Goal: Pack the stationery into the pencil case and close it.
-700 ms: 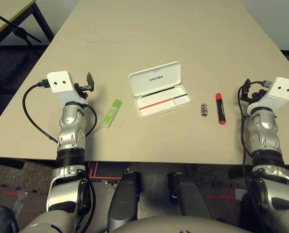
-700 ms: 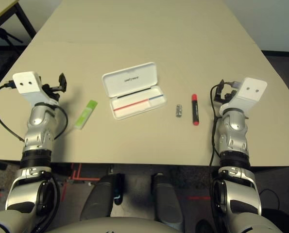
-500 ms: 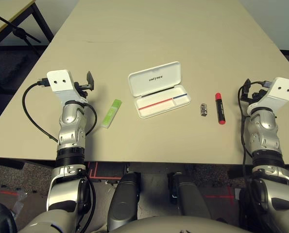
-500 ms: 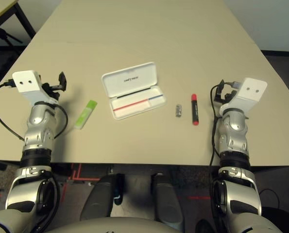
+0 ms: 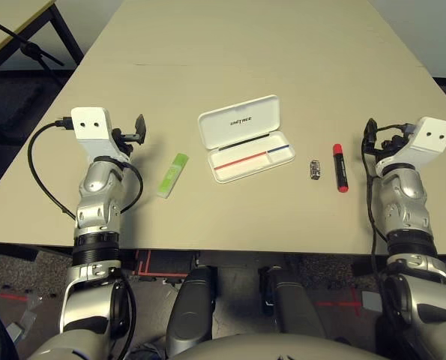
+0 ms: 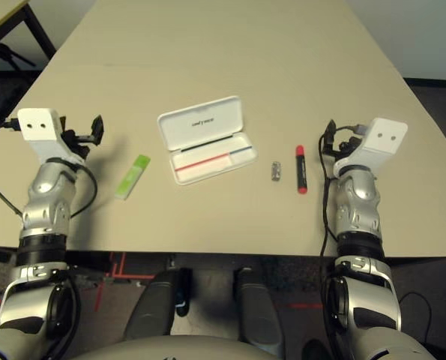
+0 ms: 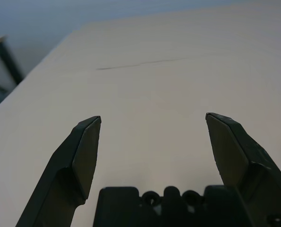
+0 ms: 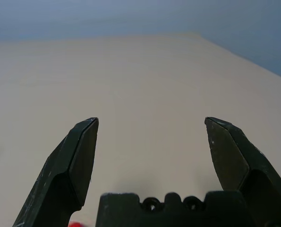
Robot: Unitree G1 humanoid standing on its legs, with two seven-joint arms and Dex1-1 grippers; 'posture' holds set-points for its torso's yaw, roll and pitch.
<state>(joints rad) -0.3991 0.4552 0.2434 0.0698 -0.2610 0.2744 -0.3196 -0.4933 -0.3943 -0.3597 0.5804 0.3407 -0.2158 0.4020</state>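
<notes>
Shifted slightly since the earlier frames: both forearms, left swung a little outward, right turned a little inward; nothing on the worktop displaced. Left gripper spread wide and empty, right gripper likewise. Light-green stick just inboard of the left gripper; red marker just inboard of the right one, tiny metal piece beside it on the far side. Pencil case open, midway between the grippers, holding no stationery. Packing apparently not yet begun; seemingly only lining up for first pickups.
</notes>
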